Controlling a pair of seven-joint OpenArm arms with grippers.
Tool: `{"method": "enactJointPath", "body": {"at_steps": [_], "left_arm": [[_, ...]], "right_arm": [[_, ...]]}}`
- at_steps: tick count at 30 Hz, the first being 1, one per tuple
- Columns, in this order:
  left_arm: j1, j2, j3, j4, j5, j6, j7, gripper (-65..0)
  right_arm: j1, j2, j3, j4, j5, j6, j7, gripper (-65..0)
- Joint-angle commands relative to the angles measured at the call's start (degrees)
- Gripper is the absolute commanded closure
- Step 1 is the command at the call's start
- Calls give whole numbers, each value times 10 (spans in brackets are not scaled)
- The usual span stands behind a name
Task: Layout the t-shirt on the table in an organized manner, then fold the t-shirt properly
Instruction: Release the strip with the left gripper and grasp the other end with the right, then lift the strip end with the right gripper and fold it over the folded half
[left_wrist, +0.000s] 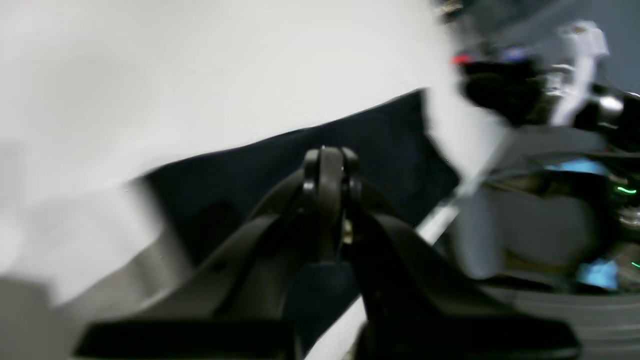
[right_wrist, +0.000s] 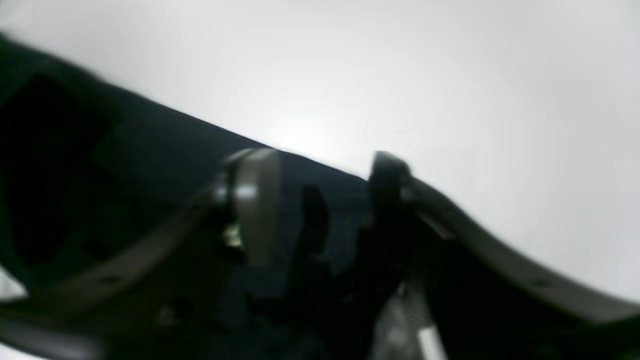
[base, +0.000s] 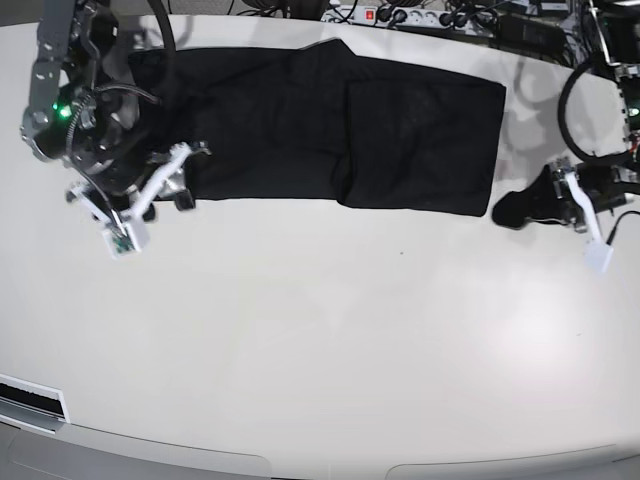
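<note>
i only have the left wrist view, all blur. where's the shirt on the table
Observer: The shirt lies as a long flat band along the table's far edge.
Operator: is my left gripper on it
Observer: No. The left gripper, shut, is raised over bare table just off the shirt's end, holding nothing.
Operator: and the right one
Observer: The right gripper is at the shirt's opposite end, over its near edge, jaws open; the right wrist view shows black cloth between its fingers.
</note>
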Motion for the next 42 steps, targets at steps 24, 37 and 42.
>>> {"method": "enactJointPath", "body": {"at_steps": [24,37,42], "left_arm": [[17,-95,-8,9,12,3,-36,0],[18,-95,-8,9,12,3,-38,0],[19,-95,-8,9,12,3,-38,0]], "right_arm": [[48,3,263,-416,402,225,-101,-392],[48,3,173,-422,435,225,-122,-390],[54,3,138,-422,419,225,-124,-365]]}}
